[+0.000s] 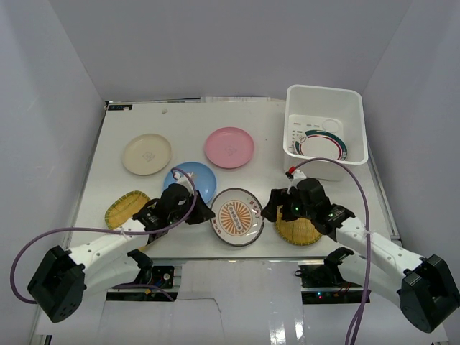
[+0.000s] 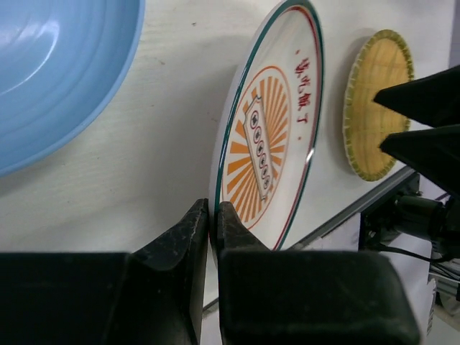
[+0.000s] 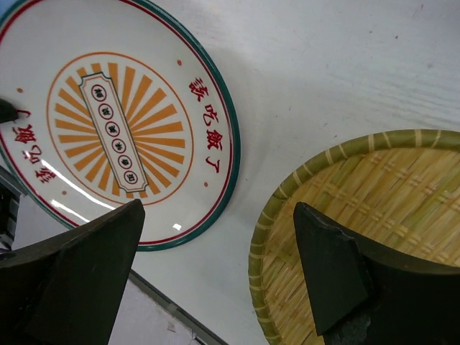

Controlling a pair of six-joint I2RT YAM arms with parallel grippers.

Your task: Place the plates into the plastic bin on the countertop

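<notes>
From above: white bin point(image 1: 323, 104) at the far right of the countertop point(image 1: 180, 122), striped plate point(image 1: 322, 146) lying inside. Outside the bin, on the countertop: cream plate point(image 1: 146, 154) and pink plate point(image 1: 228, 147) side by side further back, blue plate point(image 1: 192, 178) nearer, orange plate point(image 1: 237, 217) at the near edge, left woven plate point(image 1: 126, 208) partly under the left arm, right woven plate point(image 1: 298, 231) partly under the right arm. Left claw point(image 1: 206, 214) at the orange plate's left rim; right claw point(image 1: 275, 208) between orange plate and right woven plate. From the left wrist: left claw point(image 2: 213, 223) clamped on the rim of the orange plate point(image 2: 269, 144), fingers point(image 2: 183, 244) nearly together with only the thin edge between them; blue plate point(image 2: 57, 65) just beside, right woven plate point(image 2: 377, 100) beyond. The gripped edge is off the table. From the right wrist: right claw point(image 3: 215, 273) spread wide, holding nothing, hanging over the bare strip between orange plate point(image 3: 115, 122) and right woven plate point(image 3: 359, 215), one finger point(image 3: 79, 273) by the orange plate's rim, the other over the woven one.
</notes>
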